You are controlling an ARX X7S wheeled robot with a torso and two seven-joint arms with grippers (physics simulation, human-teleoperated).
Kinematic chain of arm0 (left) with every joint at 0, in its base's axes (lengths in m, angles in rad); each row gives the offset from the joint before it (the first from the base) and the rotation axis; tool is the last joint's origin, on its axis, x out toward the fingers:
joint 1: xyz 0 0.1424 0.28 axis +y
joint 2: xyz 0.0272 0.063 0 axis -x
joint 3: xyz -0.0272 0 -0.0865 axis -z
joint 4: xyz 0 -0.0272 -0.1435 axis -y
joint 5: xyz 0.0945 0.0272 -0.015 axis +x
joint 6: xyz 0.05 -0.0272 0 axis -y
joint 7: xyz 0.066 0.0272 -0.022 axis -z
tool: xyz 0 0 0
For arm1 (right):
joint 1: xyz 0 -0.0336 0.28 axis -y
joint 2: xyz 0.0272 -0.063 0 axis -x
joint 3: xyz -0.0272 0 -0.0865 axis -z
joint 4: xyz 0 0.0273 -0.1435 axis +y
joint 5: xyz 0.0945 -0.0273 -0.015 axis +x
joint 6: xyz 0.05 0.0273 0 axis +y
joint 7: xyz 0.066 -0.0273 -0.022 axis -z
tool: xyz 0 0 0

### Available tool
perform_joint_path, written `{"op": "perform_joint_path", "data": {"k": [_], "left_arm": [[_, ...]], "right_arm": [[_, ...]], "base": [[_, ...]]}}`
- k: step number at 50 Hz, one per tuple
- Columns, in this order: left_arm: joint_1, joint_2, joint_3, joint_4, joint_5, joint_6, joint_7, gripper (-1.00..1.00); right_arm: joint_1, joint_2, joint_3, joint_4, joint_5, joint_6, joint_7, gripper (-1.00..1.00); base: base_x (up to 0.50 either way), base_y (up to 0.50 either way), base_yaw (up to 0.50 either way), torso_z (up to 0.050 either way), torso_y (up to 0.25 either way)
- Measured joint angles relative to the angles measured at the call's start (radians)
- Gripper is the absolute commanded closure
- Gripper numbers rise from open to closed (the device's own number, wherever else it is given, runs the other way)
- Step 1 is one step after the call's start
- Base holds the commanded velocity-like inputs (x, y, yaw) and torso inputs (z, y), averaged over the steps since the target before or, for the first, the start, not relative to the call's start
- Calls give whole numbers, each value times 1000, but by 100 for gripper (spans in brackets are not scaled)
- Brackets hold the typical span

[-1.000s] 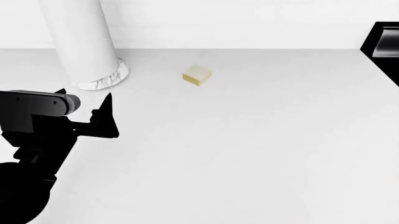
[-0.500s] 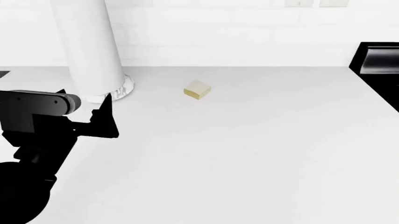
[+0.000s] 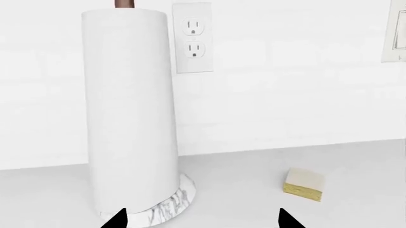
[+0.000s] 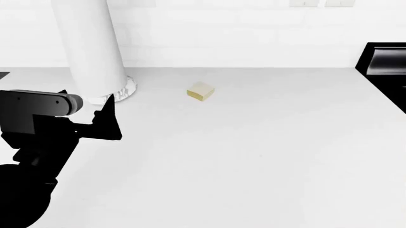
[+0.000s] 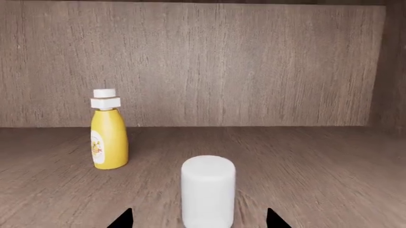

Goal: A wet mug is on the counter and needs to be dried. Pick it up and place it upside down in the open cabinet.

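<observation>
Mug [image 5: 208, 190] stood upright on the wooden cabinet shelf [image 5: 317, 161], closed flat end up, between the spread tips of the right gripper [image 5: 199, 219]; jaws open, not touching it. Yellow bottle [image 5: 108, 134] at 10 o'clock of mug, apart. Left gripper [image 3: 201, 219] hovered over white worktop [image 4: 254, 152], jaws open, empty. Paper towel roll [image 3: 130, 109] ahead near its left tip, sponge [image 3: 304, 184] at 1 o'clock.

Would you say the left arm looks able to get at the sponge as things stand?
Probably yes: the left gripper is open and faces the sponge, with bare counter between them. The paper towel roll stands off to one side.
</observation>
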Motion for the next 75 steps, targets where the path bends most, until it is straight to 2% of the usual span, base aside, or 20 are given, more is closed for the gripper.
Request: {"op": "perform_joint_path", "data": {"k": [5, 15, 29, 40, 49, 59, 67, 75], "left_arm": [[-2, -2, -2, 6, -2, -4, -4, -100], [-5, -7, -6, 20, -6, -9, -15, -100], [-6, -16, -14, 46, -10, -10, -31, -100], [-4, -23, -18, 60, -10, -9, -37, -100], [-2, -29, -21, 66, -14, -9, -38, -100], [-3, -36, -24, 77, -20, -15, -39, -100], [-9, -39, -26, 90, -23, -25, -42, -100], [-18, -37, -27, 99, -23, -39, -46, -100]], "right_arm": [[0, 23, -4, -23, 127, 24, 110, -100], [0, 114, -46, -40, 552, 48, 409, -100], [-20, 230, -138, -69, 1073, 50, 711, -100], [-114, 329, -246, -228, 1467, -26, 930, -100], [-224, 442, -346, -448, 1688, -151, 996, -100], [-382, 565, -386, -722, 1833, -284, 1013, -100], [-522, 626, -343, -900, 1863, -342, 960, -100], [-663, 642, -265, -981, 1802, -328, 841, -100]], "base": [[0, 0, 0, -2, 250], [0, 0, 0, -1, 227], [0, 0, 0, 0, 0], [0, 0, 0, 0, 0], [0, 0, 0, 0, 0], [0, 0, 0, 0, 0], [0, 0, 0, 0, 0], [0, 0, 0, 0, 0]]}}
